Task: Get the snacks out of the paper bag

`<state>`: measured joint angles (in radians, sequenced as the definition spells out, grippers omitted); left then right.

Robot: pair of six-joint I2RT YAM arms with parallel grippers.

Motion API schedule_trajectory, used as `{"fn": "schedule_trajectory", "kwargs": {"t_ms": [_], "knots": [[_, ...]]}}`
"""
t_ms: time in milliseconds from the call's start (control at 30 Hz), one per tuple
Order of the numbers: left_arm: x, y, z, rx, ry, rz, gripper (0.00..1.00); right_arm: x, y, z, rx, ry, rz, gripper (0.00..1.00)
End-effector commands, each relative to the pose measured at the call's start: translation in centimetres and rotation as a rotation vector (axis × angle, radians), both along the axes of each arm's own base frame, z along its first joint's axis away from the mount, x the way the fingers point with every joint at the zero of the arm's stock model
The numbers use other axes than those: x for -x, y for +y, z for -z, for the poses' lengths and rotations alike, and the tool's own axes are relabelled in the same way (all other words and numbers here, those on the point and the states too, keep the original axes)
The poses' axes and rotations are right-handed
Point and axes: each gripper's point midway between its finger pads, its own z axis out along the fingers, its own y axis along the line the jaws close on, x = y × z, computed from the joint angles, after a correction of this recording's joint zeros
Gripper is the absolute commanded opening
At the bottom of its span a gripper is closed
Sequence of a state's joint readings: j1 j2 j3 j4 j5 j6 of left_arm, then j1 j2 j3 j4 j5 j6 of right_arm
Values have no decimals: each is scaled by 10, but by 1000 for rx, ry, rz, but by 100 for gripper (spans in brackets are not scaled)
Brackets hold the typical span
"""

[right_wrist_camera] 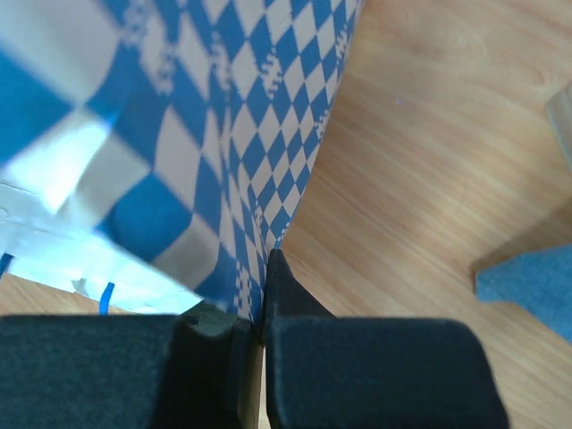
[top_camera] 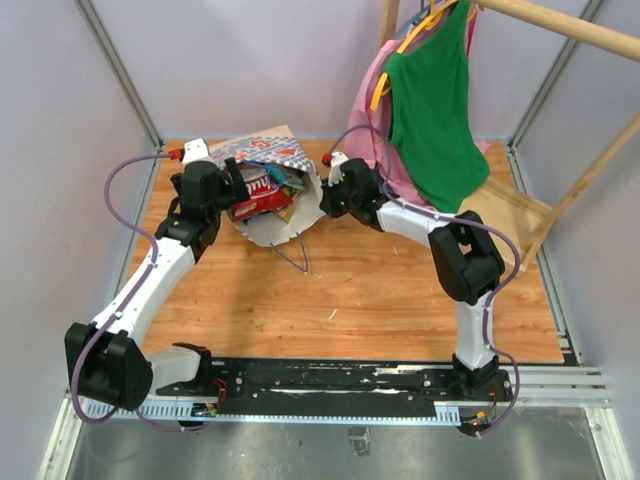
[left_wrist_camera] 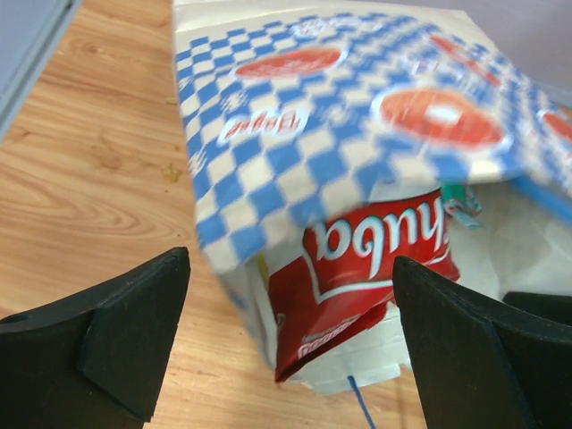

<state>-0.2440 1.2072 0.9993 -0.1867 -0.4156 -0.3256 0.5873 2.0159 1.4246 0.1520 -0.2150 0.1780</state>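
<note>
Tan paper bag point(top_camera: 262, 152) printed in blue-and-white checks lies on its side at the far middle of the wooden desk point(top_camera: 380, 290), mouth gaping toward the arms. A red-and-white snack packet point(top_camera: 258, 200) sits just inside the mouth, with a teal packet point(top_camera: 290, 178) beside it. The right end effector point(right_wrist_camera: 266, 259) is pinched fully closed on the bag's right-hand wall, while the left end effector point(left_wrist_camera: 290, 268) hovers spread wide and empty just before the mouth, facing the red packet.
</note>
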Motion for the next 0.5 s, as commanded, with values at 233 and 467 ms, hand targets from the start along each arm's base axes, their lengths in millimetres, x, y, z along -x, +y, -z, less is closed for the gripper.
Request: {"fn": "schedule_trajectory", "kwargs": {"t_ms": [233, 467], "knots": [[6, -35, -23, 97, -132, 194, 100, -6, -58, 35, 129, 175, 126, 17], [6, -63, -10, 105, -137, 363, 100, 15, -67, -7, 115, 114, 60, 84]]}}
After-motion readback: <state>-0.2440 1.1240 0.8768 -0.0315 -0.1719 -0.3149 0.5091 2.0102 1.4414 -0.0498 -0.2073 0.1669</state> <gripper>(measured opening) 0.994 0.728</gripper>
